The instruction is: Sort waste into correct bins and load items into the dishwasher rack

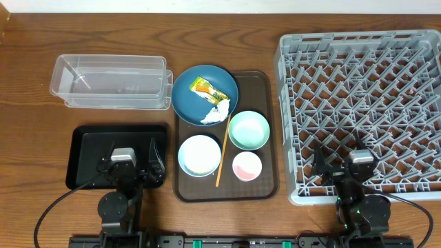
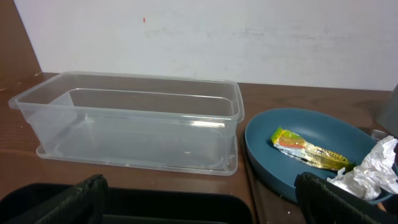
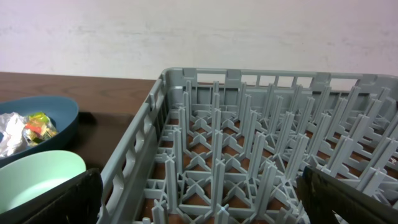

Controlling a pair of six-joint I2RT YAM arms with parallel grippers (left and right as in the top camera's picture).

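Note:
The dark-blue plate (image 1: 204, 94) holds the snack wrapper (image 1: 207, 89) and the white tissue (image 1: 217, 112); both also show in the left wrist view, wrapper (image 2: 308, 149), tissue (image 2: 372, 169). The mint-green bowl (image 1: 249, 130), pale-blue bowl (image 1: 200, 155), pink bowl (image 1: 247, 166) and wooden stick (image 1: 222, 156) lie on the brown tray (image 1: 270, 148). The clear tub (image 1: 110, 81) and black tray (image 1: 89, 148) are at left. The grey rack (image 1: 362, 103) is at right. My left gripper (image 1: 131, 165) is open over the black tray. My right gripper (image 1: 343, 170) is open over the rack's front edge. Rice grains cannot be made out.
The brown wooden table (image 1: 34, 138) runs under everything. A pale wall (image 2: 217, 31) stands behind the table. Cables trail from both grippers at the front edge.

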